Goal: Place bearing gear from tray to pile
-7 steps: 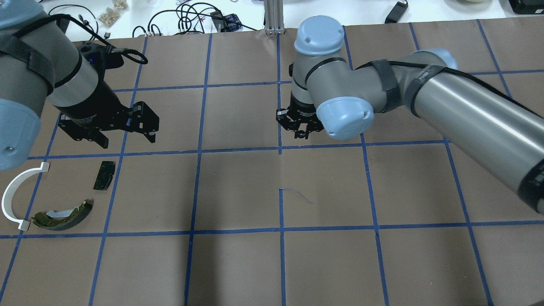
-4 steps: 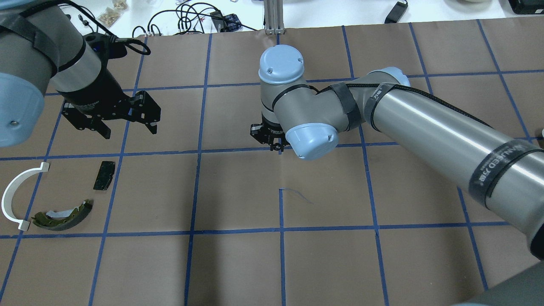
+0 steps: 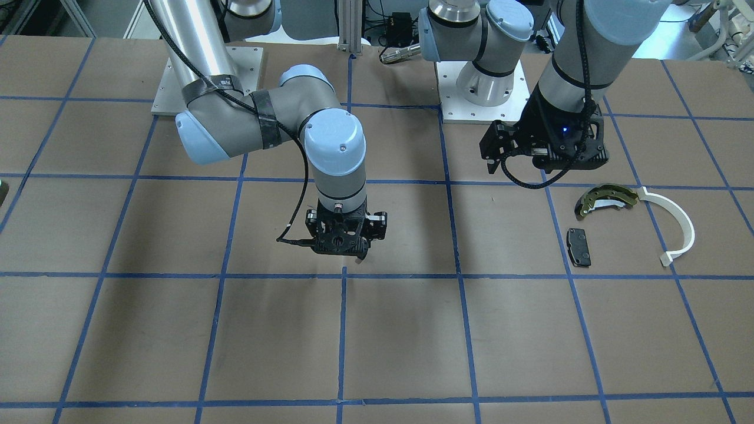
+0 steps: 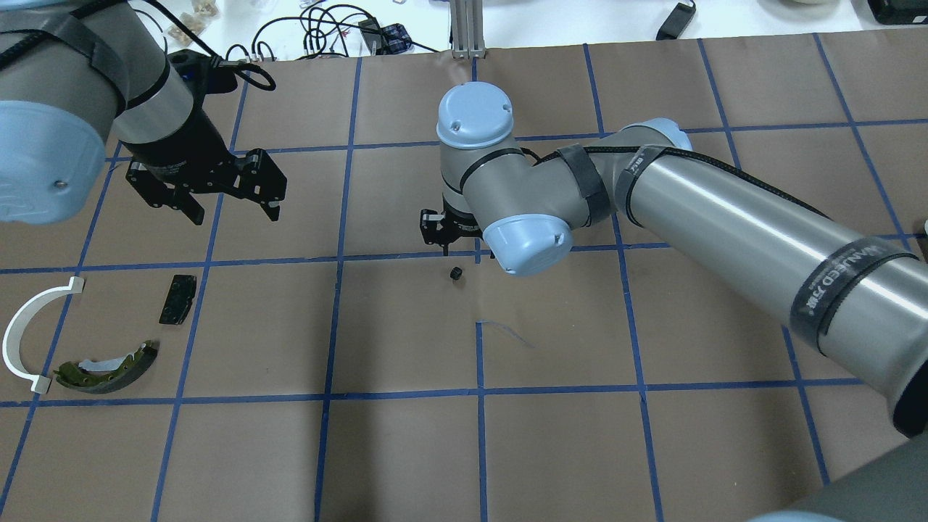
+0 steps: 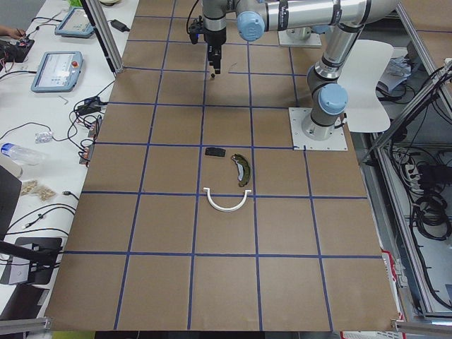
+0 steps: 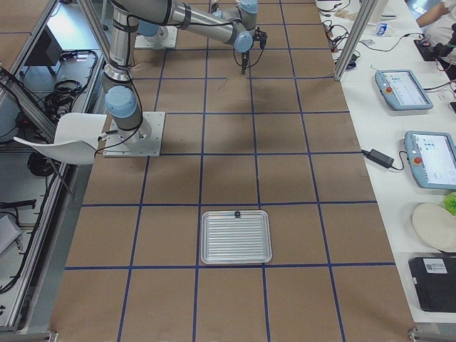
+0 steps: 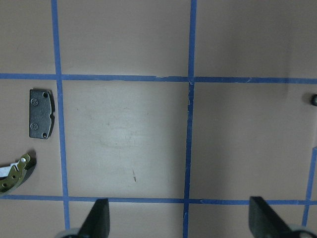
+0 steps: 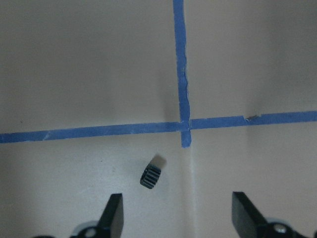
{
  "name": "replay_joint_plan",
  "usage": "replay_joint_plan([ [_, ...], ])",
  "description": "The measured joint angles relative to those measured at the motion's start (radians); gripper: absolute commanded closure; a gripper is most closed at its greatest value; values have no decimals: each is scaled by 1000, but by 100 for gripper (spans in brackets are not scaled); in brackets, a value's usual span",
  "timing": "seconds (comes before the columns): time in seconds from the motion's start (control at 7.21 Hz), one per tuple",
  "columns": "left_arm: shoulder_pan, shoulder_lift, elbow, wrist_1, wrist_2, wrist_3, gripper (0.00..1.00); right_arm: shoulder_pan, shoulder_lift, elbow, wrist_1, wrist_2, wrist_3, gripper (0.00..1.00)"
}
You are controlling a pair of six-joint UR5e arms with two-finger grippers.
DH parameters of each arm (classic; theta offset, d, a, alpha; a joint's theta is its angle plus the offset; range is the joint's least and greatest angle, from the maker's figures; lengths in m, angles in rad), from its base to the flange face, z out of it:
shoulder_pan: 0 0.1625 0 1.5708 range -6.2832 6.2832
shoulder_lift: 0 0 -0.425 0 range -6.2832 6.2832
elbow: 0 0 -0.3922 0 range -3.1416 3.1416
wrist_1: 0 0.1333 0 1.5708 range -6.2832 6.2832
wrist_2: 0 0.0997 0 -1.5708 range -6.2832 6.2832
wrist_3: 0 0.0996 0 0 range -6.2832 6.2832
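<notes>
The right pincer (image 8: 177, 203) hangs over the middle of the bench (image 4: 652, 449), about halfway between its two ends. Its fingers (image 8: 113, 210) stand apart with nothing between them. The bearing gear (image 4: 455, 273) shows free just below it, beside a crossing of the blue tape lines (image 4: 391, 256). In the right wrist view the gear is a small black toothed ring, tilted and clear of both fingers. I cannot tell whether it rests on the paper or sits just above it.

The left pincer (image 4: 235, 214) hovers well apart from the gear, toward the bench's left end. It too is spread wide and holds nothing. In the left wrist view the gear sits at the far right margin.

The pile (image 3: 607, 200) lies nearer the bench's left end, on the robot's side of the left pincer and far from the gear. Its olive-gold shoe (image 4: 109, 366) lies just beside the lower tip of the white arc strip (image 4: 22, 326). The dark grey pad (image 4: 177, 299) sits near them but apart.

The ribbed metal tray (image 6: 236, 261) sits toward the bench's right end. A small dark part lies at one rim, too small to identify.
</notes>
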Motion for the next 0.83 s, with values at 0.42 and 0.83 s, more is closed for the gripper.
replay_joint_plan([
  [0.42, -2, -21, -31, 47, -71, -31, 0, -29, -7, -4, 5, -4, -53, 14],
  [0.83, -54, -88, -54, 163, -97, -69, 0, -287, -86, -1, 76, -14, -366, 15],
])
